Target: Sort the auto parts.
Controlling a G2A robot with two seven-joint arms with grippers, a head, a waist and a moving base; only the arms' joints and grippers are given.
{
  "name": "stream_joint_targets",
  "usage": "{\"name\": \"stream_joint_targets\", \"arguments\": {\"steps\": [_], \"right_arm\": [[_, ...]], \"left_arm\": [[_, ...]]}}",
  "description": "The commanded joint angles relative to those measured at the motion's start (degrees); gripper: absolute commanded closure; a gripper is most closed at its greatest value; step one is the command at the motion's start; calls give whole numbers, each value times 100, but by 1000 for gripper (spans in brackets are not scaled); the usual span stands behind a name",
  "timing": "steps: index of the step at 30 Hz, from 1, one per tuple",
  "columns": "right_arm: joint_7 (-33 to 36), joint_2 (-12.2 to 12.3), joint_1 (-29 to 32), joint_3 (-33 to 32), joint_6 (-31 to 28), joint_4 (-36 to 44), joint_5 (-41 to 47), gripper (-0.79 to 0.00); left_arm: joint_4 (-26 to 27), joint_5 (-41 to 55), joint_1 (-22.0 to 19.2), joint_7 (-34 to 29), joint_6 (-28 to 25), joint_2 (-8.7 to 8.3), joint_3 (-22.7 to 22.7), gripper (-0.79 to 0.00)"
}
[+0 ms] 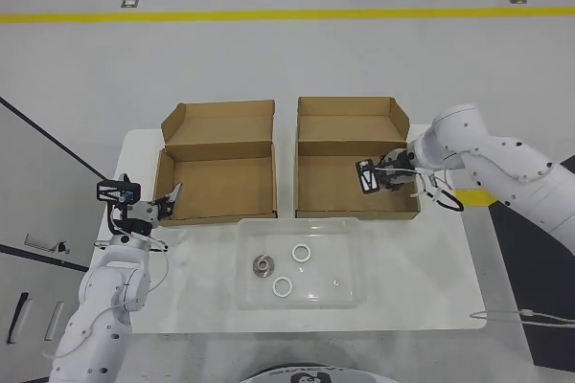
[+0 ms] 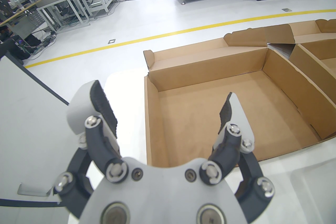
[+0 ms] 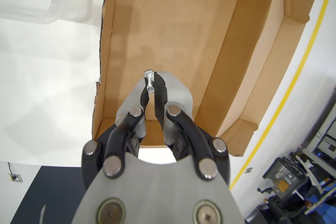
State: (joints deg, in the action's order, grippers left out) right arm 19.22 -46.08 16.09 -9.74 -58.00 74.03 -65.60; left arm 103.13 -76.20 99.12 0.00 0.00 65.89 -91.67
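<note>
The right cardboard box [image 1: 331,182] sits under the right gripper [image 3: 151,78]. Its fingers pinch a small steel bolt [image 3: 149,84] by the shank, with the hex head at the end away from the wrist, toward the box floor. The step in hand looks like releasing that bolt into this box. It should go best with the gripper well inside the walls and low over the floor before the fingers part, so the bolt neither bounces nor rolls out. The left gripper [image 2: 162,93] hangs at the outer side of the left cardboard box [image 2: 262,104], fingers spread wide and holding nothing.

Both boxes show bare cardboard floors. The clear plastic tray [image 1: 350,230], just in front of them, holds a metal hub [image 1: 262,264], a white ring [image 1: 302,253], a second white ring [image 1: 285,286] and one tiny part [image 1: 336,282] too small to name.
</note>
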Motion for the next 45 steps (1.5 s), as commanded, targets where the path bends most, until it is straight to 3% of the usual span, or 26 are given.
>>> {"name": "stream_joint_targets", "arguments": {"steps": [1, 23, 45], "right_arm": [[45, -58, 30, 0, 0, -64, 13, 0], [946, -597, 185, 0, 0, -910, 823, 0], [931, -1054, 427, -247, 451, -2007, 956, 0]], "left_arm": [[0, 0, 0, 0, 0, 0, 0, -785], [0, 0, 0, 0, 0, 0, 0, -785], [0, 0, 0, 0, 0, 0, 0, -785]]}}
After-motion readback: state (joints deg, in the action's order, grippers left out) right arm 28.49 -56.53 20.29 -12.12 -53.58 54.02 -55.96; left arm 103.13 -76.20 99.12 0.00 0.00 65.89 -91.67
